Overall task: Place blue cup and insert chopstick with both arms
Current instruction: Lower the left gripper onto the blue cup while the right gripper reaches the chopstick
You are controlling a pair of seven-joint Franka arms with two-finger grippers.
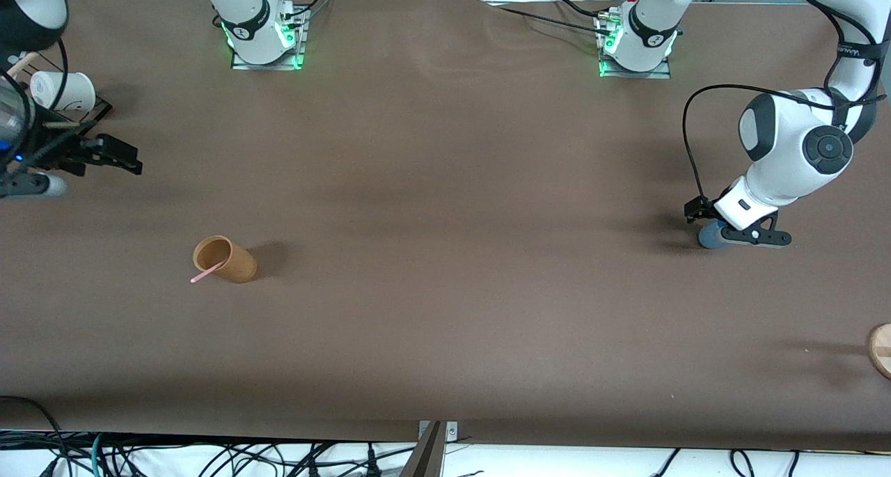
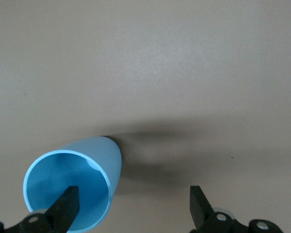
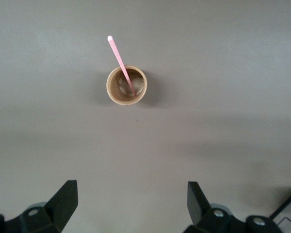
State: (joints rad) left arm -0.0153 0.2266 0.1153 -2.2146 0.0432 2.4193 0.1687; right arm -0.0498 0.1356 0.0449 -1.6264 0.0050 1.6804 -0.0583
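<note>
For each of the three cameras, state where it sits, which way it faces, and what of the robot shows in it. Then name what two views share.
Front view: high across the table, facing both bases; shows both arms, the left gripper over the blue cup.
Left wrist view: on the left wrist, looking down at the blue cup; open jaws show.
Right wrist view: on the right wrist, looking down at the brown cup holding the chopstick; open jaws show.
Shared: front and right wrist views both show that cup.

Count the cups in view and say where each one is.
3. The tan cup stands toward the right arm's end, holding the pink chopstick. The white cup is at that end's edge. The blue cup stands under the left gripper. Others may be hidden.
</note>
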